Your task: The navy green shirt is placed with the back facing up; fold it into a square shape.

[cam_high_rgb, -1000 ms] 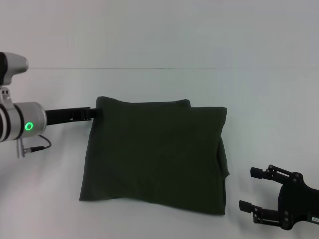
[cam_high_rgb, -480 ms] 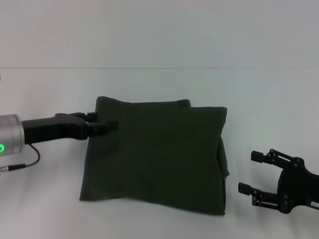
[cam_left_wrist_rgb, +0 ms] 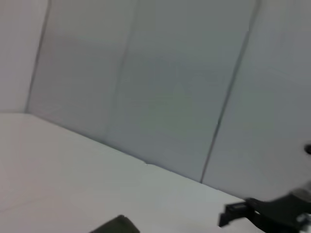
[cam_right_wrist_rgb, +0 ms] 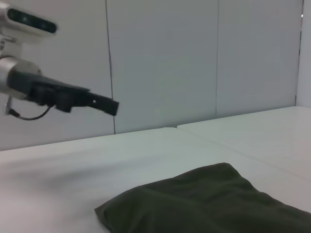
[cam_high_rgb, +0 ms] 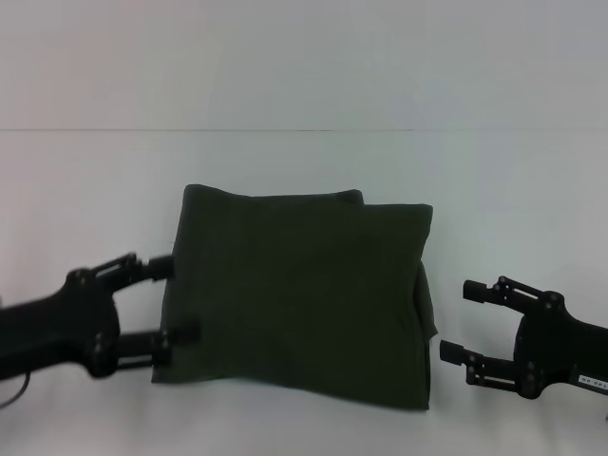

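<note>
The navy green shirt (cam_high_rgb: 294, 294) lies folded into a rough square in the middle of the white table, plain side up. Its far edge shows two stacked layers, and a loose fold hangs at its right side. My left gripper (cam_high_rgb: 176, 299) is open at the shirt's near left edge, with its fingertips raised well above the cloth's border and nothing clamped. My right gripper (cam_high_rgb: 458, 321) is open just right of the shirt's near right corner, clear of the cloth. The right wrist view shows the shirt (cam_right_wrist_rgb: 218, 199) low on the table and the left gripper (cam_right_wrist_rgb: 99, 103) raised beyond it.
The white table (cam_high_rgb: 304, 171) stretches around the shirt, with a seam line across its far part. Pale wall panels (cam_right_wrist_rgb: 160, 58) stand behind the table. In the left wrist view, a corner of the shirt (cam_left_wrist_rgb: 116, 226) and the right gripper (cam_left_wrist_rgb: 257, 216) show at the picture's border.
My left arm has swung back from the shirt's far left corner to its near left edge. The right gripper has moved slightly closer to the shirt. The shirt has not moved.
</note>
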### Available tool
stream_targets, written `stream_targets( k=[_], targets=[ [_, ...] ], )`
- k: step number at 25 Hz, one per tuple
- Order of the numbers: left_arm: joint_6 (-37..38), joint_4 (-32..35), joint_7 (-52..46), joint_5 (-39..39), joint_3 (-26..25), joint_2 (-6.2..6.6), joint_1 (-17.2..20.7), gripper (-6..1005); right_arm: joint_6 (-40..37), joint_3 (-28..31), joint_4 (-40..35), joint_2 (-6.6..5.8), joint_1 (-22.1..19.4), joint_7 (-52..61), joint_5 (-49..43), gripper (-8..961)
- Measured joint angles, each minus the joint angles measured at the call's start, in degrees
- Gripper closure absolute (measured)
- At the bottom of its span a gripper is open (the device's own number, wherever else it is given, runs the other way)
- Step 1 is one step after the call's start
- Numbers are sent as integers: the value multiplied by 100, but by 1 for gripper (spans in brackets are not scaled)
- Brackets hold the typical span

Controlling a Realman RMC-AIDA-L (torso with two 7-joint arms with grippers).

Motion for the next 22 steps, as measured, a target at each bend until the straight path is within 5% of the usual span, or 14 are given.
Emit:
stream_targets(
  k=[10, 22],
  targets=[
    [-124, -245, 862, 489, -53, -58, 793, 65, 33, -229, 112, 4, -156, -70, -27, 89],
    [-684, -740, 1051, 525, -70, -57, 934, 65, 415, -441, 441, 4, -426, -419, -47, 88]
  ],
)
